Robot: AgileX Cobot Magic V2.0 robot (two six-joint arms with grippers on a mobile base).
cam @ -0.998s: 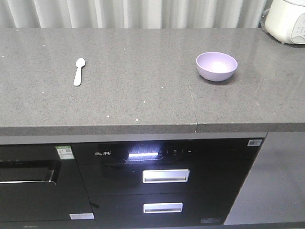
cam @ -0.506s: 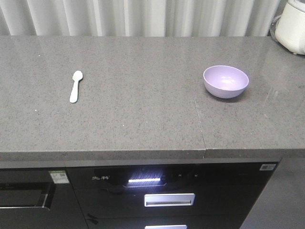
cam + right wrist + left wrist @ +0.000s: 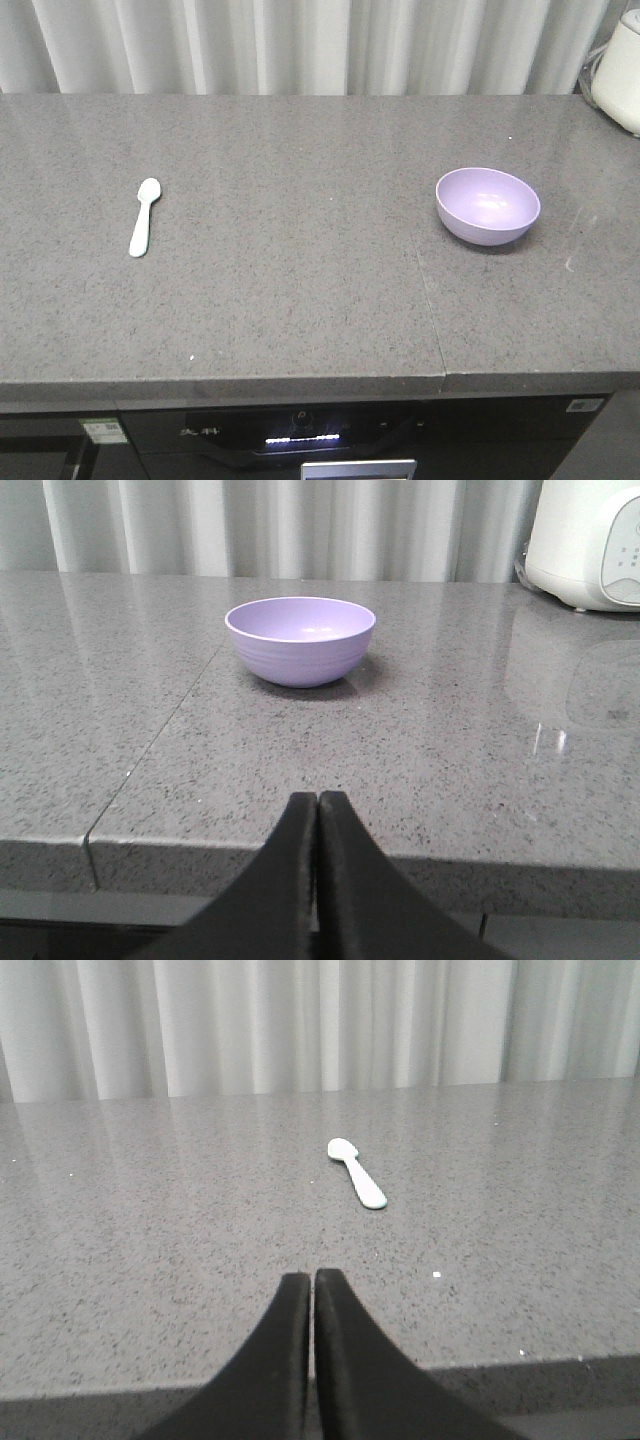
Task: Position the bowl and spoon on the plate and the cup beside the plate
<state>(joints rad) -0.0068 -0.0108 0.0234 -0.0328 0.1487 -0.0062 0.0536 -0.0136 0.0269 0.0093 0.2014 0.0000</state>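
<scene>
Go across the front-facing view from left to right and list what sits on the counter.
spoon → bowl → white appliance, cut off by the right edge

Wide open bench between the spoon at left and the bowl at right, well apart; a white appliance crowds the far right corner, curtain walls the back edge.

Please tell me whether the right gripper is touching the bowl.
Apart. The right wrist view shows the right gripper, shut, at the front edge of the countertop, with bare surface between it and the bowl.
</scene>
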